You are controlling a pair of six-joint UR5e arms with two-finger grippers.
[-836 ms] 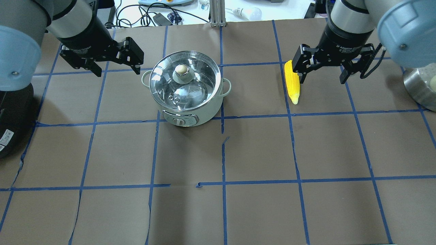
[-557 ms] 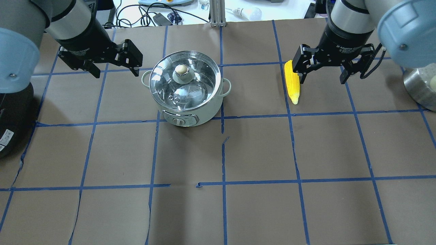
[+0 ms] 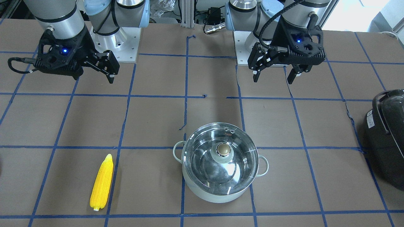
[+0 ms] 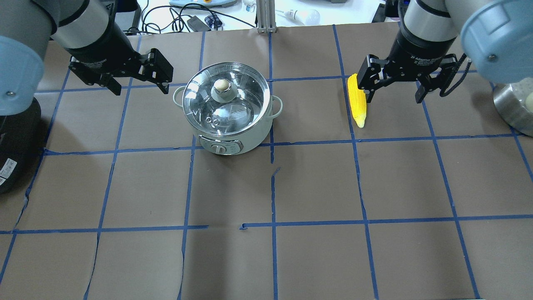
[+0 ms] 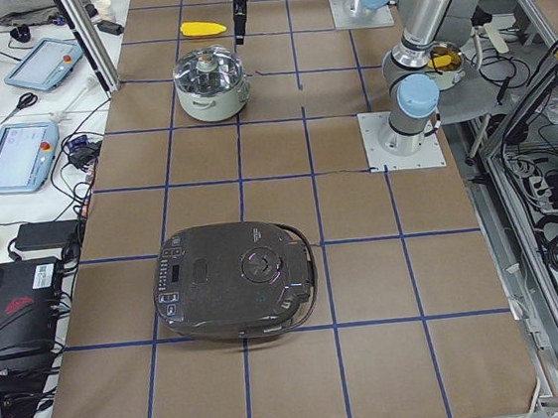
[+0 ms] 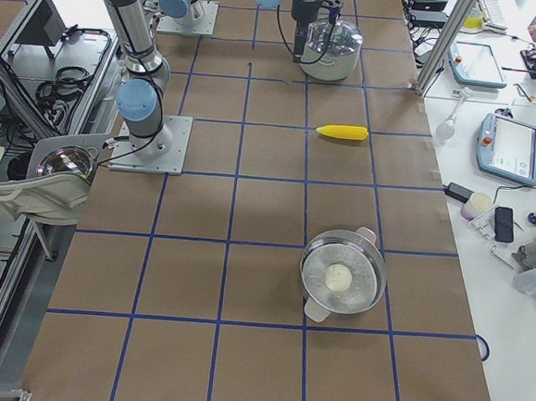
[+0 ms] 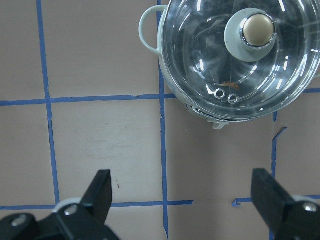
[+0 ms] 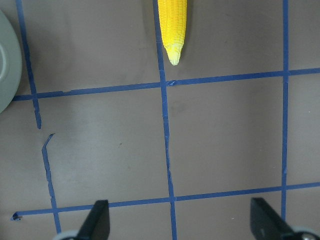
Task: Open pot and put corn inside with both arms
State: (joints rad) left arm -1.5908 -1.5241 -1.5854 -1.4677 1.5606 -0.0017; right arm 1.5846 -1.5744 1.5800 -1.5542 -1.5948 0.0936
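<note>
The mint-green pot (image 4: 254, 132) stands at the far middle of the table, its glass lid (image 4: 233, 108) with the brass knob (image 4: 222, 85) on it. It also shows in the front view (image 3: 217, 196) and the left wrist view (image 7: 167, 75). My left gripper (image 4: 141, 87) is open and empty, raised just left of the pot. The yellow corn (image 4: 358, 104) lies on the table right of the pot, pale tip toward me; it also shows in the right wrist view (image 8: 172, 25). My right gripper (image 4: 393, 98) is open and empty, raised just right of the corn.
A large black appliance (image 3: 386, 138) sits at the table's left end (image 5: 236, 278). A steel steamer bowl holding a white ball (image 6: 341, 281) sits at the right end. Brown paper with blue tape lines covers the table.
My left gripper has barely moved and stays open. The right gripper, the pot and the corn have not moved.
</note>
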